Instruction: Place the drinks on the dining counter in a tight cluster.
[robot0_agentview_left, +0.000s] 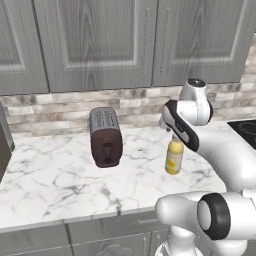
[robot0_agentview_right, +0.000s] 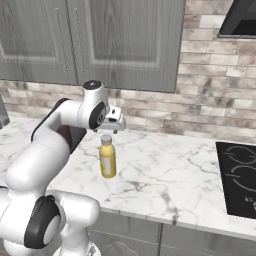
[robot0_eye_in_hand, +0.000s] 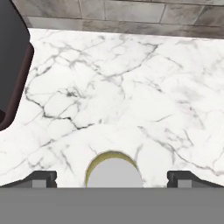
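One of the drinks, a yellow juice bottle (robot0_agentview_left: 174, 159) with a pale cap, stands upright on a marble worktop (robot0_agentview_left: 50, 175) backed by brick. My gripper (robot0_agentview_right: 108, 131) hangs directly above the bottle (robot0_agentview_right: 107, 159), open and holding nothing. In the hand view the pale cap (robot0_eye_in_hand: 114, 173) sits between and below the two spread fingertips (robot0_eye_in_hand: 41, 178), so the gripper (robot0_eye_in_hand: 113, 178) is centred over it. The jaws stand well apart from the cap. The dining counter is out of view.
A dark brown toaster (robot0_agentview_left: 105, 136) stands left of the bottle, near the backsplash, and shows at the hand view's left edge (robot0_eye_in_hand: 11, 65). A black cooktop (robot0_agentview_right: 240, 175) lies at the right end of the worktop. Grey cabinets (robot0_agentview_left: 100, 40) hang above.
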